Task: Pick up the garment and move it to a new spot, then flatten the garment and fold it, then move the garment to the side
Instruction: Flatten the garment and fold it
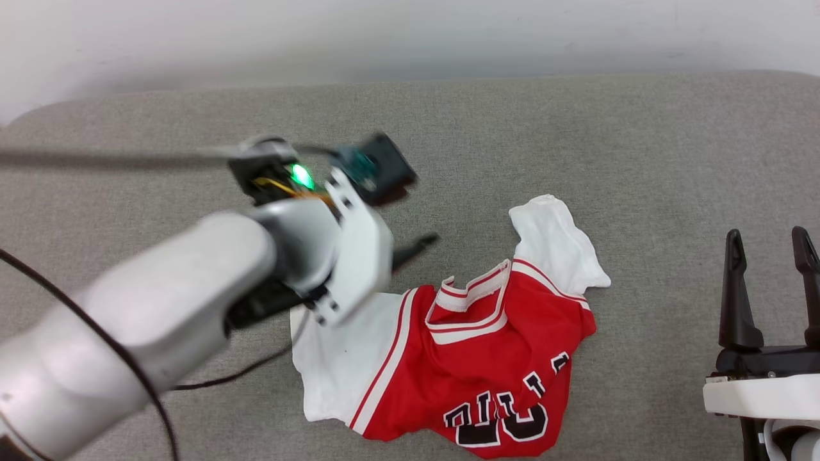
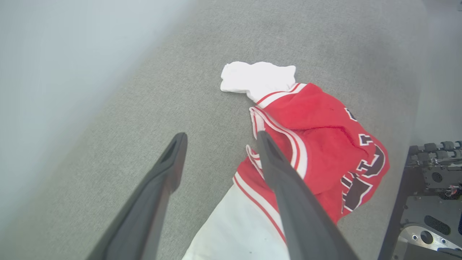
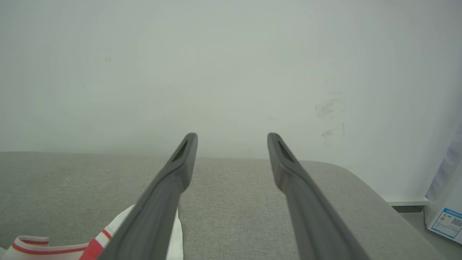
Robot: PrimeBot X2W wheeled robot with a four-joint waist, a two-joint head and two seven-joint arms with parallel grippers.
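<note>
The garment [image 1: 487,358] lies crumpled on the grey fabric surface [image 1: 640,160], red body with black lettering toward me and a white sleeve [image 1: 557,237] spread to the far side. My left arm reaches in from the lower left, above the garment's near-left white part. One dark fingertip [image 1: 423,242] pokes out past the wrist. In the left wrist view my left gripper [image 2: 220,139] is open, with its left finger over bare grey fabric and its right finger over the garment. My right gripper [image 1: 769,246] stands open to the garment's right, holding nothing. A bit of striped trim [image 3: 32,245] shows beside it.
A pale wall [image 1: 410,38] runs behind the surface's far rounded edge. A black cable [image 1: 128,371] hangs from my left arm over the near left. My own base [image 2: 429,202] is at the right in the left wrist view. A labelled box [image 3: 447,220] stands off the surface's right end.
</note>
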